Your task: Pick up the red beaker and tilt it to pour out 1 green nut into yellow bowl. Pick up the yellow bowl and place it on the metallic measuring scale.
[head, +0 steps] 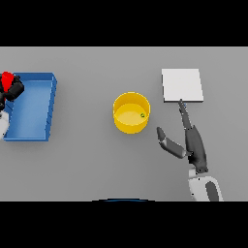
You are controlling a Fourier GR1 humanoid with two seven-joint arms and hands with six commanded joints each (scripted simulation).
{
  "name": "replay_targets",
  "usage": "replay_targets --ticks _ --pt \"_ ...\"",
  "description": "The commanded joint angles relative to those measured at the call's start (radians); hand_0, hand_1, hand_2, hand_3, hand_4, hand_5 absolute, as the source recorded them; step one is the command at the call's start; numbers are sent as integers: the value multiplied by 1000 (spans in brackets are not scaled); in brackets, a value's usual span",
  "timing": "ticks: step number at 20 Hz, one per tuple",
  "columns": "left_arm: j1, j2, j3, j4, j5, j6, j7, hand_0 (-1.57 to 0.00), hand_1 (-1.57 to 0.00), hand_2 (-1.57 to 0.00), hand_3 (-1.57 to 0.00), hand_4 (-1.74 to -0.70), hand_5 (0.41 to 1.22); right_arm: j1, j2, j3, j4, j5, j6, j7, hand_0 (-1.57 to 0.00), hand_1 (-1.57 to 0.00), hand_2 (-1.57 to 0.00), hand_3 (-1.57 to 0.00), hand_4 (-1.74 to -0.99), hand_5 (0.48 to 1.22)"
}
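Pouring looks finished: one green nut (142, 115) sits inside the yellow bowl (131, 113), against its right inner wall. Beaker (7, 79) out at the desk's (97, 164) left edge, over the far-left corner of the blue tray (33, 106), gripped by the left robot hand (13, 89) with fingers curled round it. Bowl stands mid-desk, untouched, well apart from the scale (181, 85), which lies toward the right, farther back. Right robot hand (186, 140) spread open between bowl and scale, thumb pointing at the bowl, longest finger reaching the scale's near edge, holding nothing. Still to do, by the look of it: grasp the bowl, lift, set it on the scale.
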Motion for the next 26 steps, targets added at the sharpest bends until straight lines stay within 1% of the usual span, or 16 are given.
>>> replay_targets --ticks 1,2,4,5,6,8,9,11,13,15,16,18,20,22,25,26 --pt "9 9 -8 -9 -4 -16 11 -1571 -1571 -1563 -1536 -1401 848 -1 1 0 7 4 -3 2 1 1 1 1 -1017 635" --pt "12 18 -8 -16 -2 -28 13 -1571 -1543 -1501 -1470 -1275 810 -1 -2 -8 4 -3 -6 2 1 1 1 1 -1012 634" --pt "33 28 -14 -51 8 -49 2 -1393 -1215 -1209 -1136 -1068 749 14 -10 -14 0 -18 4 -21 1 1 1 1 -1007 635" --pt "33 28 -22 -62 4 -50 21 -1207 -995 -1020 -952 -1002 720 5 -13 -19 11 -24 9 -13 1 1 1 1 -1004 636" --pt "50 29 -25 -71 9 -53 19 -965 -796 -816 -768 -958 696 2 -13 -19 3 -25 8 -6 1 1 1 1 -1004 635" --pt "49 29 -46 -58 1 -87 13 -617 -509 -522 -491 -889 666 10 -7 -10 -4 -22 8 -22 1 1 1 1 -1008 635" --pt "42 39 -56 -53 -9 -107 19 -494 -407 -417 -393 -857 657 12 -7 -8 -6 -18 8 -20 1 1 1 1 -1009 639" --pt "38 32 -65 -30 -13 -126 -12 -316 -260 -267 -251 -822 657 9 -7 -7 -7 -15 7 -11 1 1 1 1 -1009 639" --pt "26 27 -64 -8 -18 -126 -29 -202 -166 -170 -160 -802 652 8 -7 -2 -3 -6 7 -10 1 1 1 1 -1015 642" --pt "21 23 -56 13 -14 -127 -59 -129 -106 -109 -102 -790 649 -2 -11 -2 4 6 4 20 1 1 1 1 -1021 640" --pt "16 20 -54 15 -16 -122 -75 -103 -85 -87 -82 -782 651 -13 -19 9 -7 28 7 54 1 1 1 1 -1020 640" --pt "25 30 -59 -12 -31 -101 -81 -65 -54 -55 -52 -763 657 -39 -75 22 -1 28 78 41 1 1 1 1 -1005 669" --pt "24 27 -59 -19 -22 -108 -77 -41 -34 -35 -33 -750 661 -132 -170 49 35 105 138 76 1 1 1 1 -1044 679" --pt "22 24 -59 -25 -20 -106 -84 -26 -21 -22 -21 -743 664 -207 -225 92 56 167 198 114 1 1 1 1 -1094 677" --pt "14 25 -62 -19 -20 -110 -78 -13 -10 -11 -10 -733 677 -322 -305 157 96 260 276 110 1 1 1 1 -1174 674" --pt "19 22 -64 -11 -22 -106 -82 -10 -8 -8 -8 -733 680 -358 -312 190 118 290 300 104 1 1 1 1 -1192 677"
